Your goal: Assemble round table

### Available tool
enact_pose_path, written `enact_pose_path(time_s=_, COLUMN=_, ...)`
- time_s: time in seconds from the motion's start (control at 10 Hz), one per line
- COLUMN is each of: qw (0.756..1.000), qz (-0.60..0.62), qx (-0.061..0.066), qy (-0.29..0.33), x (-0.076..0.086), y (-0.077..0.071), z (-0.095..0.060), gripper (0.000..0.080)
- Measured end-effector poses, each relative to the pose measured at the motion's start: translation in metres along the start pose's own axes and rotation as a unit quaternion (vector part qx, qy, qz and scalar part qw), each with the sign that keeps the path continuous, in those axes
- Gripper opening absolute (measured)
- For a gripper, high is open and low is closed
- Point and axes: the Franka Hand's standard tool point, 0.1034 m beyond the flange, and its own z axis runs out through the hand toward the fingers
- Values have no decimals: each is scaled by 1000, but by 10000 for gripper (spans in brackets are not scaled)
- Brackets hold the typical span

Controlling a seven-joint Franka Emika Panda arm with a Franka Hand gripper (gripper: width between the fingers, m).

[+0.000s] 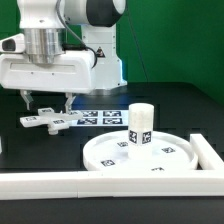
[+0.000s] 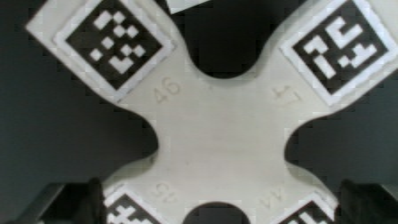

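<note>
The flat white cross-shaped piece lies on the black table at the exterior view's left, tags on its arms. My gripper hangs open just above it, one finger on each side. In the wrist view the cross-shaped piece fills the picture, and the dark fingers stand at its two sides, apart from it; the gripper holds nothing. The large rimmed round disc lies at the exterior view's right. The short cylinder post stands upright on its middle.
The marker board lies behind the disc, next to the cross-shaped piece. A long white border bar runs along the front, and another runs along the exterior view's right of the disc.
</note>
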Motion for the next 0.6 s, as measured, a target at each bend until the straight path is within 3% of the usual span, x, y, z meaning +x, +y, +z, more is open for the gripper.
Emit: enact_pose_path(time_s=0.6, qw=1000, qz=-3, qx=-6, qy=-7, x=-6, y=1, z=11, gripper=649)
